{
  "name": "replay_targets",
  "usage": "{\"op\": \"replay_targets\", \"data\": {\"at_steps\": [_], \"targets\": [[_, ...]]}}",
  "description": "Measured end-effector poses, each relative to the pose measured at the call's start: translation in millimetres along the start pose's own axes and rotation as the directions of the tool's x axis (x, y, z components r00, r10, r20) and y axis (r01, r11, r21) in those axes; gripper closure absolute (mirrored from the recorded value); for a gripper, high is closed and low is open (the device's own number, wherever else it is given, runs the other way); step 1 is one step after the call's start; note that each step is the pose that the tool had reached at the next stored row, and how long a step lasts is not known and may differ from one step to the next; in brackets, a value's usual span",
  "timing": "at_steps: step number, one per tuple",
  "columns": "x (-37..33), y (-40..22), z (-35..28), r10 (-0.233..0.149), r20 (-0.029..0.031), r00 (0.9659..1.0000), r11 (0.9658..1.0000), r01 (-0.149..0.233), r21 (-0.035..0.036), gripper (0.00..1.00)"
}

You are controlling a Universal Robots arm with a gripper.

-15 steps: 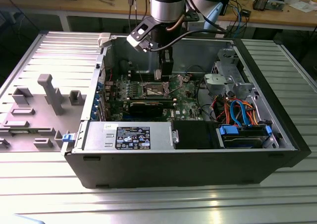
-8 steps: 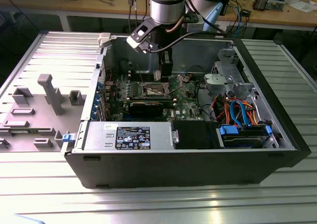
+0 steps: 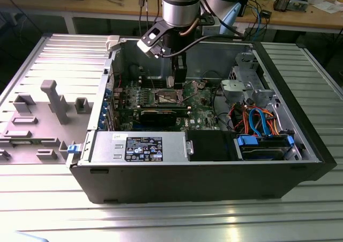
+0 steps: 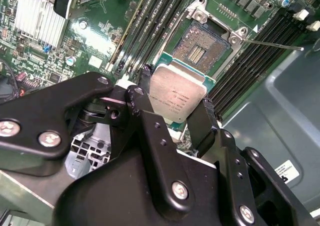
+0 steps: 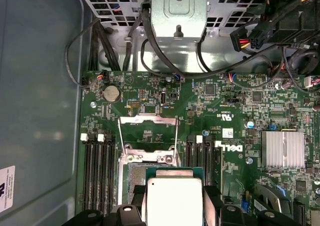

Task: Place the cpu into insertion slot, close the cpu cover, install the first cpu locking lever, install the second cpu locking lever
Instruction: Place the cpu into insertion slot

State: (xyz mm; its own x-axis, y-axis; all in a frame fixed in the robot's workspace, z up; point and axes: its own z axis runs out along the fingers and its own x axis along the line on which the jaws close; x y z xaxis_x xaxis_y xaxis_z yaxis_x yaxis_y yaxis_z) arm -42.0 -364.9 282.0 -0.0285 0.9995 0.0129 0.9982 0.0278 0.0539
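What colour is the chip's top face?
Dull silver-grey with a green rim; the small flat square cpu shows best in the second wrist view.

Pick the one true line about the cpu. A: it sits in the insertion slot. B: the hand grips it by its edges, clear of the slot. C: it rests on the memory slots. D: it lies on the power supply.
B: in the second wrist view the hand clamps the cpu by two opposite edges, while the insertion slot beyond it stands bare.
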Motion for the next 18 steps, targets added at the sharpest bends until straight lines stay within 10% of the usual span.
{"op": "replay_targets", "data": {"at_steps": [18], "targets": [[-0.1, -0.6, 10.3, 0.003, 0.0015, 1.0000, 1.0000, -0.003, 0.0000, 0.46]]}}
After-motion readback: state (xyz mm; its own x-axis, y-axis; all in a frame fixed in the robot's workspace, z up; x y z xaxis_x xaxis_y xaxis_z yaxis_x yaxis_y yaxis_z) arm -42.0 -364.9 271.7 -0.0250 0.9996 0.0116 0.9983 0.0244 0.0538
